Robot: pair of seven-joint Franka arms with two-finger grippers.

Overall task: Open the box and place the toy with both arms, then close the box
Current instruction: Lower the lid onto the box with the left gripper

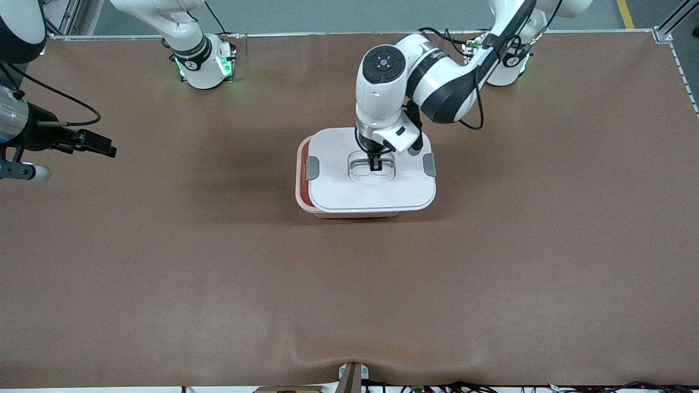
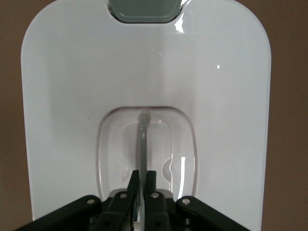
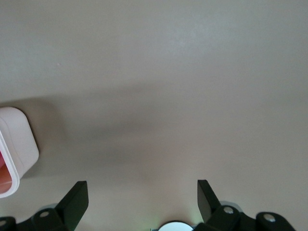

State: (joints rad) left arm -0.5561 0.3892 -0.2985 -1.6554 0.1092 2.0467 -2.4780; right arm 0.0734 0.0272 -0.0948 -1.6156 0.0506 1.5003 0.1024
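Pinching the lid handle [image 2: 143, 144], left tool [image 1: 374, 165] is clamped for seating lid [image 1: 371, 188] squarely; right tool [image 3: 142, 195] waits over bare tabletop [image 1: 164, 245], fingers wide, empty.

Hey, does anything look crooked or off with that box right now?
Yes. The white lid sits offset on the box: a pink strip shows along the side toward the right arm's end. The left gripper pinches the lid's handle.

One pale pink box [image 1: 349, 210], one flat white lid [image 1: 338, 191] on it, two grey side clips, one recessed handle [image 1: 371, 164] in the lid, two white robot arms, two black grippers, one brown surface [image 1: 349, 300]
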